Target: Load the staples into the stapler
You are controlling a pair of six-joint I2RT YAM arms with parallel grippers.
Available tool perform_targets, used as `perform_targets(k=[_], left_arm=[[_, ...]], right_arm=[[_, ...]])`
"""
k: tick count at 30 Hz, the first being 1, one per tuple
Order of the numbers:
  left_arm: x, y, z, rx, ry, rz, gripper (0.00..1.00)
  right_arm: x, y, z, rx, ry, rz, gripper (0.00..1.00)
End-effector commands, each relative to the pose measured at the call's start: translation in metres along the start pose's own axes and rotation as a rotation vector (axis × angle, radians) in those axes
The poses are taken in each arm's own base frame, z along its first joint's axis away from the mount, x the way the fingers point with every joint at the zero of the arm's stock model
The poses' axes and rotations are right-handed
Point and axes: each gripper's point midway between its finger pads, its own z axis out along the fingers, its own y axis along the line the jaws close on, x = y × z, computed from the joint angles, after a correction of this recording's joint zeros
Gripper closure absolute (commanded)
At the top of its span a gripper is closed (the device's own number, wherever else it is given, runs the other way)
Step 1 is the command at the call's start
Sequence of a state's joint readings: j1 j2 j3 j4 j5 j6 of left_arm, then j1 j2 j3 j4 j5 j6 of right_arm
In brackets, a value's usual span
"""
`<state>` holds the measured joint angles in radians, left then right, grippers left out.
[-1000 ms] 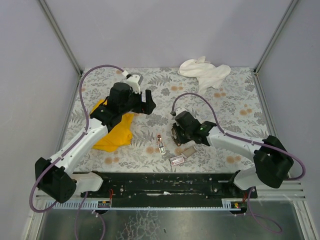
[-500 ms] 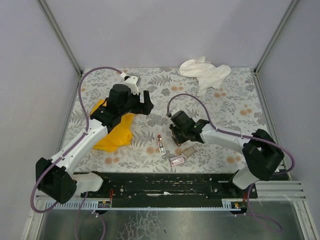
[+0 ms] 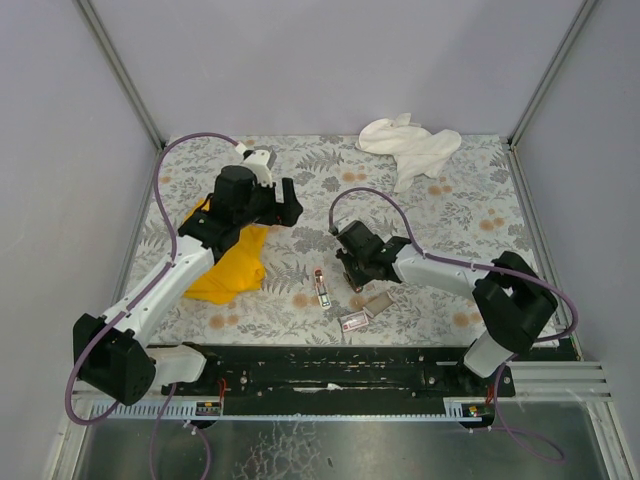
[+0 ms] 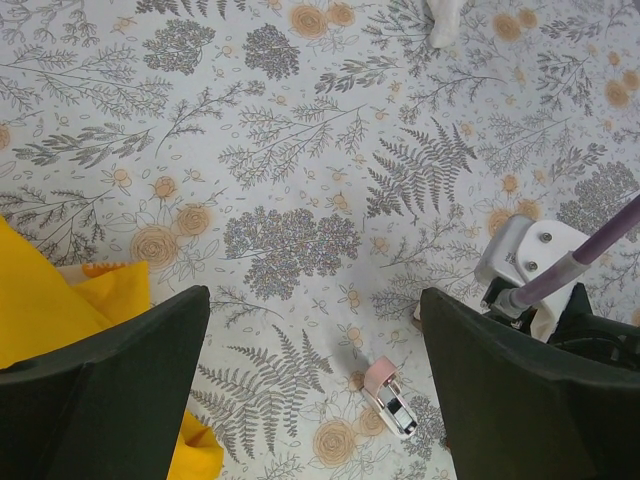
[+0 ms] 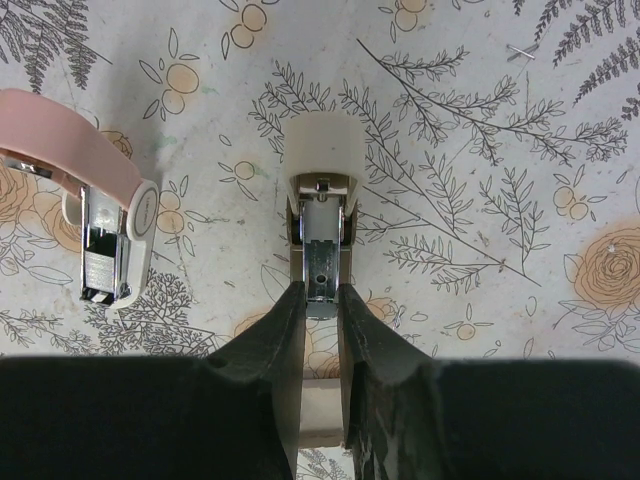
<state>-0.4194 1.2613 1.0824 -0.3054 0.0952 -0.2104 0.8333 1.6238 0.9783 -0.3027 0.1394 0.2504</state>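
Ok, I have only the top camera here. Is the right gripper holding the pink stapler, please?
Observer: No. The right wrist view shows the right gripper shut on a pale beige stapler, not the pink stapler.
Operator: Then where is the pink stapler?
Observer: It lies left of the beige stapler in that view, apart from it, with its silvery metal part showing.
Operator: And the other arm?
Observer: The left wrist view shows the left gripper open above the floral tablecloth, holding nothing, the yellow cloth beside one finger.
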Motion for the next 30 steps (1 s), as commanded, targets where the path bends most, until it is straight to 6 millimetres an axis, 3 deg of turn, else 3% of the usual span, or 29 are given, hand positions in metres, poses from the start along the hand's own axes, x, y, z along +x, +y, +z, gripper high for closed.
perform_targets(k=[1, 19, 30], left_arm=[[-0.019, -0.002, 0.001, 0.024, -0.07, -0.009, 0.14], [-0.021, 0.001, 0.0, 0.029, -0.072, -0.025, 0.14], [-0.022, 0.002, 0.0, 0.038, -0.072, -0.031, 0.14]], right_arm=[[-0.022, 0.004, -0.002, 0.002, -0.051, -0.025, 0.77], [-0.007, 0.008, 0.01, -0.022, 0.006, -0.048, 0.78], [0.003, 0.001, 0.016, 0.015, 0.049, -0.072, 0.78]])
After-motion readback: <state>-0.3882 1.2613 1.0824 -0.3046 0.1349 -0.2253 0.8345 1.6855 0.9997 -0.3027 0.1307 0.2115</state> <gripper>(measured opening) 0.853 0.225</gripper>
